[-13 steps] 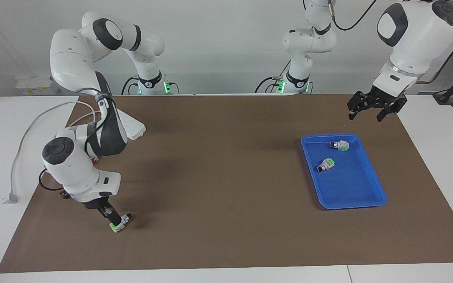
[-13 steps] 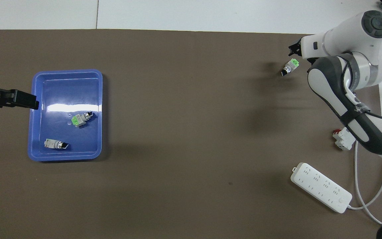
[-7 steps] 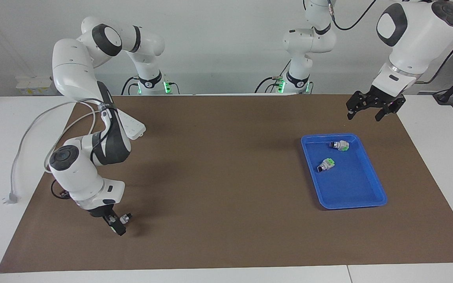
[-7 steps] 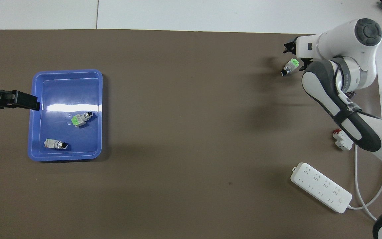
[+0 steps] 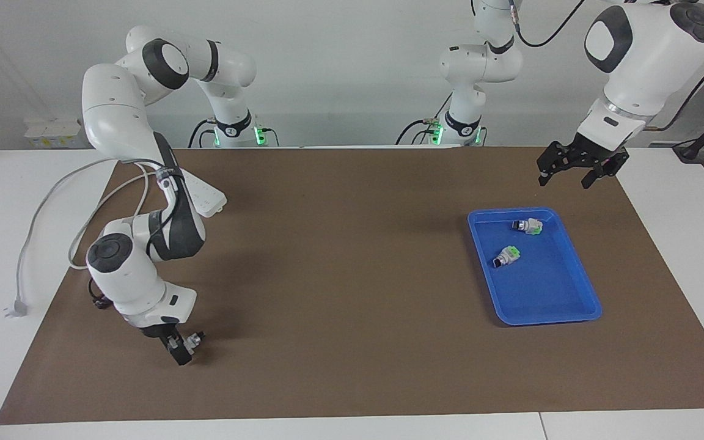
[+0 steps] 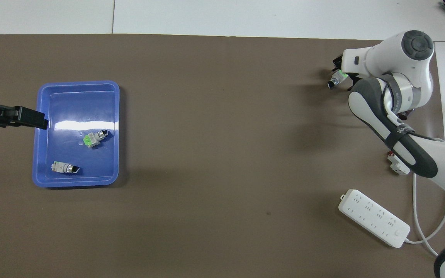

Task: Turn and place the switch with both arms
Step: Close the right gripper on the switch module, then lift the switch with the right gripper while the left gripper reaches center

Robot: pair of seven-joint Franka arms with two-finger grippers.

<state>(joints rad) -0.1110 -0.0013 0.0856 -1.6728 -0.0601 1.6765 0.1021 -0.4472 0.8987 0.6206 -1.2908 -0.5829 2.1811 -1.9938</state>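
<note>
One switch lies on the brown mat at the right arm's end, far from the tray; its black knob tip and a bit of green show in the overhead view. My right gripper is down at this switch, over its green end, and hides most of it. Two more switches lie in the blue tray at the left arm's end. My left gripper is open and empty, raised over the tray's edge at that end.
A white power strip lies near the right arm's base, its grey cable and plug trailing off the mat. A white-and-red block sits beside the right arm's forearm.
My right gripper has come down onto the switch, covering its green end. The switch has barely shifted. The left arm has hardly moved.
</note>
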